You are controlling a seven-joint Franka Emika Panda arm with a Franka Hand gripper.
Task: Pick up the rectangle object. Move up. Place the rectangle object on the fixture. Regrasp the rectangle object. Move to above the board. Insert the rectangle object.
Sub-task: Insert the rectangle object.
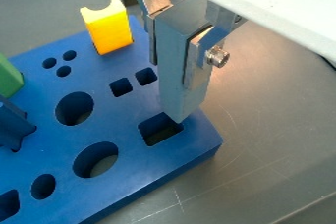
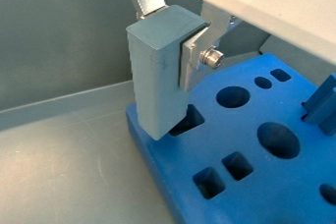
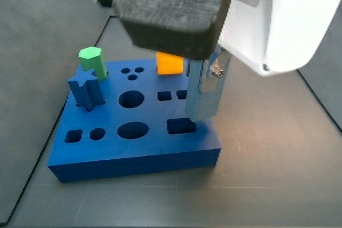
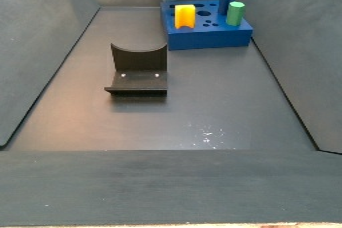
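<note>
The main risk from here is a jam at the mouth of the slot: the bar (image 1: 175,81) hangs upright with its lower end above the rectangular hole (image 1: 160,130) near the board's (image 3: 134,152) corner, and if it is slightly off-centre or tilted, its bottom edge would catch on the rim instead of sliding in. Pushing down then could skew the bar in the grip or shove the board across the floor. Letting go too early is the second danger, since a bar only partly seated could lean and tip over the board's edge, which lies just beside the hole. The bar is not yet in the hole; in both wrist views its lower end is still above the board. The gripper (image 2: 184,56) is clamped on the bar near its top, a silver finger (image 1: 197,66) pressed flat against one face. The arm comes straight down from above, wrist vertical, over the board's right near corner in a side view (image 3: 201,87), clear of the yellow block (image 1: 106,28) and green peg (image 3: 91,59). The fixture (image 4: 136,70) stands empty, well apart from the board, mid-floor.
</note>
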